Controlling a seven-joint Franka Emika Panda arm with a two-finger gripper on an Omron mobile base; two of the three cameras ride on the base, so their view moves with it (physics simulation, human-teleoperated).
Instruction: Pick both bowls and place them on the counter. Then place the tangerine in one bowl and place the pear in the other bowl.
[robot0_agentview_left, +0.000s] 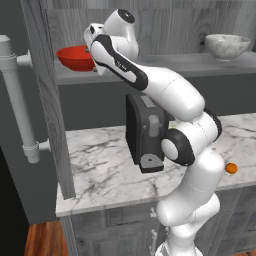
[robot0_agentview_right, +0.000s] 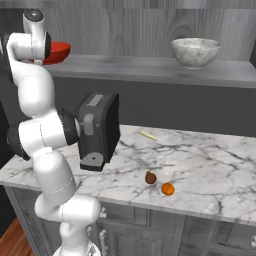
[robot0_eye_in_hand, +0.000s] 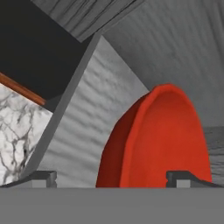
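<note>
The glossy red bowl (robot0_agentview_left: 74, 57) (robot0_agentview_right: 59, 51) sits at the left end of the grey shelf, and up close its rim and wall (robot0_eye_in_hand: 162, 140) show. My gripper (robot0_eye_in_hand: 113, 177) is open right at this bowl. Its two fingertips (robot0_eye_in_hand: 41, 177) stand wide apart, with the bowl's near wall between them. The marbled stone bowl (robot0_agentview_left: 227, 46) (robot0_agentview_right: 195, 51) rests at the shelf's right end. On the white marble counter (robot0_agentview_right: 215, 160) (robot0_agentview_left: 100, 165), near its front edge, the brown pear (robot0_agentview_right: 150, 177) lies beside the orange tangerine (robot0_agentview_right: 168, 189) (robot0_agentview_left: 230, 168).
A dark boxy appliance (robot0_agentview_right: 97, 130) (robot0_agentview_left: 145, 132) stands on the counter under the arm. A thin pale stick (robot0_agentview_right: 148, 135) lies behind the fruit. The plain grey shelf board (robot0_agentview_right: 150, 70) runs above the counter, with a vertical wood panel (robot0_agentview_left: 47, 100) at its left end.
</note>
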